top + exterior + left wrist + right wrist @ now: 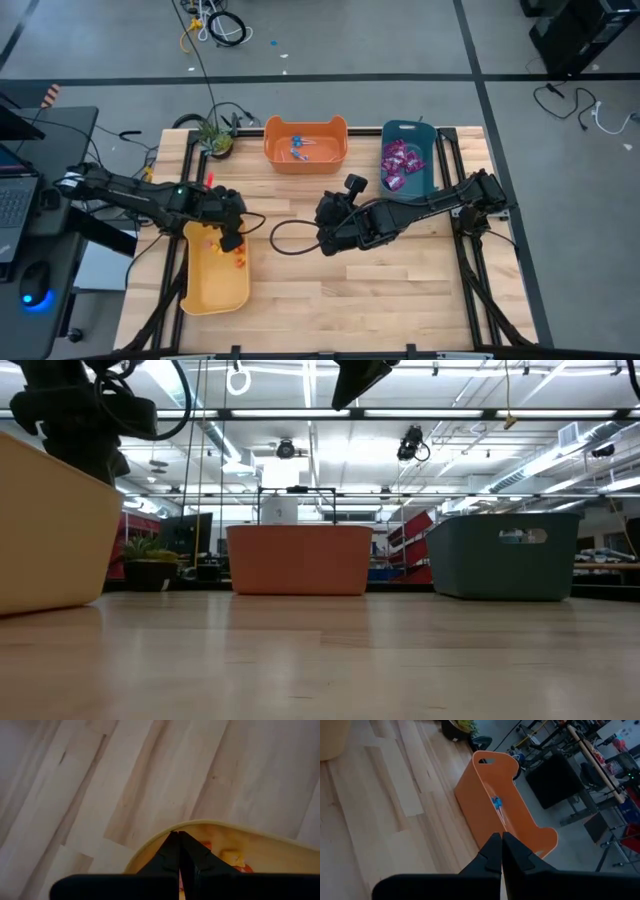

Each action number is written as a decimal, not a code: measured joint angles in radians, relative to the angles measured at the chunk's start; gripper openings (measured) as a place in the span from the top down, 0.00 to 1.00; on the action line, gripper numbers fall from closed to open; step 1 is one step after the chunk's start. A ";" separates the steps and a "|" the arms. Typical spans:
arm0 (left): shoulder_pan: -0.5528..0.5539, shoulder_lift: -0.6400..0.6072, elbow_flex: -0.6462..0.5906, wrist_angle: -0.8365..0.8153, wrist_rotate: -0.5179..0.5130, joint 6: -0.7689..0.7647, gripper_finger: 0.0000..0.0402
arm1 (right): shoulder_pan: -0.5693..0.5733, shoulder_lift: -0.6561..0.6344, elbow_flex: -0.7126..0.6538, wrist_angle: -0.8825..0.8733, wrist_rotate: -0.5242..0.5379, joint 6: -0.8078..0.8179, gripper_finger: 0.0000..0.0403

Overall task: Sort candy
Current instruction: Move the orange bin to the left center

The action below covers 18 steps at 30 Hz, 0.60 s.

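Observation:
Small orange and red candy pieces (238, 262) lie in the yellow bin (200, 290) at the table's near left, and show again as candy pieces (233, 858) in the left wrist view. My left gripper (233, 240) hangs shut over that bin's far rim (165, 833), with nothing seen between its fingers. Blue-wrapped lollipops (299, 149) lie in the orange bin (305, 160), and purple packets (398, 165) in the teal bin (425, 175). My right gripper (326, 246) is shut and empty above mid-table, pointing toward the orange bin (485, 790).
A potted plant (214, 135) stands at the table's far left corner. A black cable (285, 235) loops over the table's middle beside my right gripper. Bare wood lies between the three bins. In the low view the yellow bin (50, 530) stands nearest, at the left.

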<state>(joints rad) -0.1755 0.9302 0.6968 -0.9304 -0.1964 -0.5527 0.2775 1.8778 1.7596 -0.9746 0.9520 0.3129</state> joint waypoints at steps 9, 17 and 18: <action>0.051 0.000 0.000 0.033 -0.003 0.078 1.00 | 0.000 0.000 0.000 -0.001 0.000 -0.007 1.00; 0.109 0.000 0.000 0.069 -0.004 0.171 1.00 | 0.000 0.000 0.000 -0.003 0.000 -0.009 1.00; 0.116 0.000 0.000 0.076 -0.004 0.183 1.00 | 0.000 0.000 0.000 -0.003 0.000 -0.009 1.00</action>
<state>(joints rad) -0.0594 0.9298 0.6971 -0.8548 -0.2008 -0.3693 0.2775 1.8778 1.7596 -0.9779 0.9520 0.3038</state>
